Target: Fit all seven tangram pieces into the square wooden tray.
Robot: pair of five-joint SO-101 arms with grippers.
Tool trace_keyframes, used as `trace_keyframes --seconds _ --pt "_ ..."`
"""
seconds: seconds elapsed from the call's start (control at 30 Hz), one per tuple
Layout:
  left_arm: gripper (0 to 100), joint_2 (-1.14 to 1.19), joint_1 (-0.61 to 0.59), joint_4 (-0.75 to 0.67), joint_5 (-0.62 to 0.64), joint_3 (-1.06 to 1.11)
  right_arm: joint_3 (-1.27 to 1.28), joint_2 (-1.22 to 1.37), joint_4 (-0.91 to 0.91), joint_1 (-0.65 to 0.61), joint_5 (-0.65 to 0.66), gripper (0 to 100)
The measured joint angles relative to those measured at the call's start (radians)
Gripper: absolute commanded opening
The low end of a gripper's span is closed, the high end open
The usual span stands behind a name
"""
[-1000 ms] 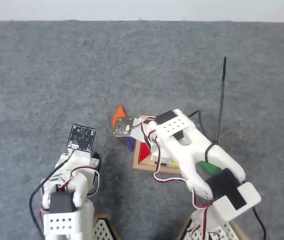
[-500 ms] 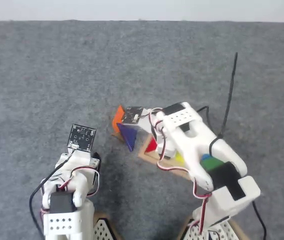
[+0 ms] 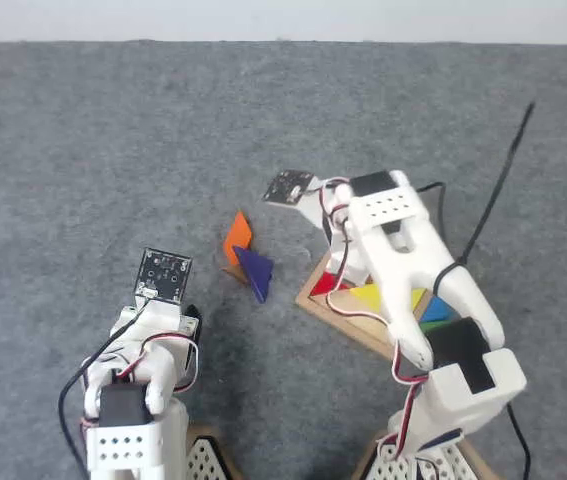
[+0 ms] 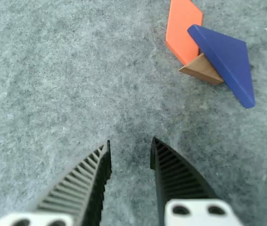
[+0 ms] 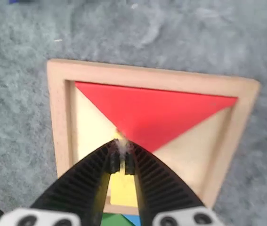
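Starting on the left: the left gripper (image 4: 129, 143) hangs over bare grey carpet (image 3: 83, 150), jaws a little apart with nothing between them. At about 1 o'clock from it in the high view there's a little heap of three loose pieces. There's the orange parallelogram (image 3: 237, 238), and the dark blue triangle (image 3: 254, 272) at its 5 o'clock, overlapping its lower end. A small brown triangle (image 4: 201, 70) pokes out from under the blue one, mostly covered, so I can't say how it lies.

The square wooden tray (image 3: 343, 322) is at 3 o'clock of that heap, turned at an angle. In it there's a big red triangle (image 5: 157, 110) along one wall and a yellow piece (image 3: 368, 295) touching its tip. Then, outside the tray, come a green piece (image 3: 429, 325) and a light blue piece (image 3: 436, 308), both largely under the right arm (image 3: 413, 270), so their shapes are anyone's guess. Bare tray floor shows either side of the red tip.

The right gripper (image 5: 122, 157) is clamped closed, empty as far as I can see, with its tip right over where red meets yellow
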Motion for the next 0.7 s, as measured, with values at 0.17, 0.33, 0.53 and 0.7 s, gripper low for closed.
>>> trace_keyframes --seconds 0.17,0.33,0.53,0.7 --pt "13 0.0 0.0 0.0 0.0 0.0 -0.025 0.002 0.006 0.068 0.0 0.8" --pt "13 0.0 0.0 0.0 0.0 0.0 -0.025 -0.011 0.074 0.063 0.009 1.8" --pt "13 0.0 0.0 0.0 0.0 0.0 0.172 -0.275 0.094 -0.046 0.032 10.6" --pt "13 0.0 0.0 0.0 0.0 0.0 0.462 -0.456 -0.087 -0.015 0.017 11.3"
